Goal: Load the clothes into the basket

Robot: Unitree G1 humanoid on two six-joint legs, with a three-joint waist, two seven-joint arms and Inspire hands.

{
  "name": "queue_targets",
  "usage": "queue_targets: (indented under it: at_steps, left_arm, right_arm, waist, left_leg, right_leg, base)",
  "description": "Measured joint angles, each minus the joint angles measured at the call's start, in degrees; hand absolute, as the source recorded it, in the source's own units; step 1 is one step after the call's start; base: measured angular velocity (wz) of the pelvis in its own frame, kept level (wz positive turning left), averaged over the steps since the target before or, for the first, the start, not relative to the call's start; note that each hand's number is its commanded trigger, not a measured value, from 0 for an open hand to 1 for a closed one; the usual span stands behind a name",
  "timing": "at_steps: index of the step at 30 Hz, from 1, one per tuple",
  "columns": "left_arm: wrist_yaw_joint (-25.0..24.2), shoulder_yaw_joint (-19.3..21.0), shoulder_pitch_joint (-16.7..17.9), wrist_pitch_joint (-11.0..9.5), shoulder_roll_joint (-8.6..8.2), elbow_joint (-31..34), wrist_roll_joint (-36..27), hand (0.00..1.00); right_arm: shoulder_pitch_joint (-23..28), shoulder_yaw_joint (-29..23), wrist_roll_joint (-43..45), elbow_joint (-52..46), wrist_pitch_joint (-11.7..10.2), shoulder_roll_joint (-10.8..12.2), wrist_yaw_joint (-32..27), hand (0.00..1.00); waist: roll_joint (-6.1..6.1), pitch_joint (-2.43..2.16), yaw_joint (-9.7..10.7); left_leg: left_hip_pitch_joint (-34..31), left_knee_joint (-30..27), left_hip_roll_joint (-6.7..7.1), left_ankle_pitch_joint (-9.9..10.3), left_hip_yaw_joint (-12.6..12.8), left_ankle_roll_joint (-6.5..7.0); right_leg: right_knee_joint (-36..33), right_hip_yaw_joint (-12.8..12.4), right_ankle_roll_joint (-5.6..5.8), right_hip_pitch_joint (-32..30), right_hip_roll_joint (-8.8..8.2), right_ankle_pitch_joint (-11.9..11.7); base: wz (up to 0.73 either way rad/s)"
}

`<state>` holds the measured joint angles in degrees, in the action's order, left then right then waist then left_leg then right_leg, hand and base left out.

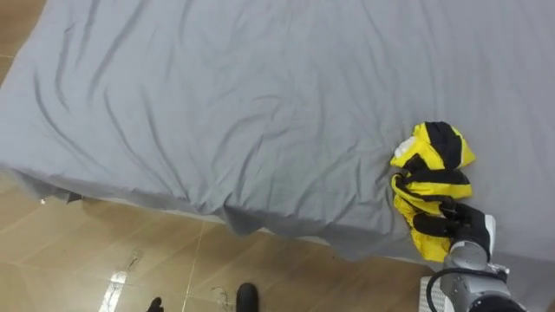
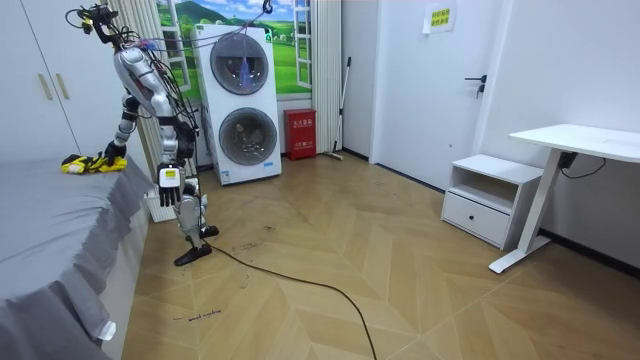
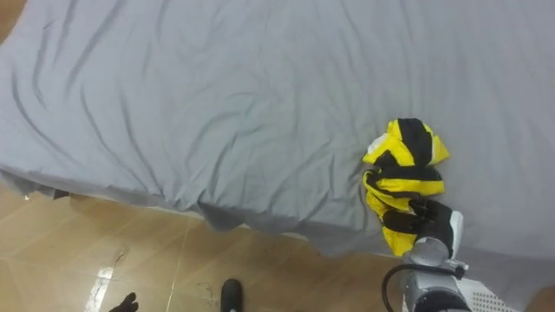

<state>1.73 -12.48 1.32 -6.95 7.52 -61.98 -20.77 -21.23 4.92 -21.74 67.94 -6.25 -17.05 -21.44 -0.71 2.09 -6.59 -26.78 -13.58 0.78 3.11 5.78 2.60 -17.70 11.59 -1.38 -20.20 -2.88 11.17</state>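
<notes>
Because the yellow and black clothes [image 1: 431, 173] look soft, light and floppy, bunched at the near right edge of the bed [image 1: 217, 104], you want your right hand [image 1: 464, 225], now curled on their near end, to grab a fat bunch.

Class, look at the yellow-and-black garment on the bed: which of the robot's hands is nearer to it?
Right. The right hand grips the yellow-and-black garment on the bed; the left hand hangs by the robot's side, away from it.
</notes>
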Motion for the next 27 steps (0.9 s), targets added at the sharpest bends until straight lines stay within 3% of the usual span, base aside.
queue_targets:
  at_steps: [12,18,21,23,26,27]
  left_arm:
    - [-0.2,0.6,0.0,0.0,0.30,0.0,-1.1,0.00]
    - [0.0,2.9,0.7,0.4,0.78,-1.1,-0.8,0.00]
    - [0.5,5.3,2.0,0.5,1.52,0.4,1.4,0.00]
    - [1.9,6.3,3.7,0.6,1.74,1.4,3.8,0.00]
    - [2.4,6.8,5.7,0.7,1.66,2.0,5.6,0.00]
    - [2.5,6.9,6.0,0.7,1.63,2.3,5.7,0.00]
  right_arm:
    - [-2.3,-1.2,-0.7,-2.8,0.8,-1.8,1.2,1.00]
    - [1.5,-4.2,-0.6,-15.6,0.9,-1.6,1.6,1.00]
    - [5.7,-4.7,-0.6,-24.0,1.0,-1.6,2.5,1.00]
    - [10.1,-5.8,0.9,-31.5,1.0,-1.5,3.1,1.00]
    - [15.4,-7.8,1.1,-38.9,1.1,-1.5,3.9,1.00]
    - [16.5,-8.4,0.8,-40.5,1.2,-1.5,4.2,1.00]
  waist:
    - [-0.15,0.07,0.6]
    - [-0.81,0.05,2.7]
    - [-2.43,-0.23,3.9]
    - [-3.68,-0.77,5.6]
    - [-4.40,-1.49,6.7]
    - [-4.40,-1.49,6.8]
  left_leg:
    - [0.2,0.1,0.11,-0.5,0.4,0.11]
    - [4.2,1.1,0.92,-0.5,0.5,0.13]
    - [7.8,2.5,1.05,-0.5,1.1,0.13]
    - [10.6,2.6,1.11,0.1,2.3,0.21]
    - [15.1,2.7,0.92,1.9,3.4,-0.08]
    - [16.1,2.7,0.85,2.2,3.6,-0.14]
  right_leg:
    - [0.1,-0.4,0.01,0.3,-0.15,0.5]
    - [1.7,-0.4,0.52,4.6,-0.68,0.9]
    - [3.6,-0.6,0.66,7.7,-0.79,1.0]
    - [4.9,-0.8,0.74,11.1,-0.73,0.9]
    - [7.1,-2.1,0.92,16.2,-0.28,0.8]
    - [7.2,-2.3,0.93,17.0,-0.23,0.8]
  base:
    - [0.01]
    - [0.03]
    - [-0.03]
    - [-0.05]
    - [-0.20]
    - [-0.32]
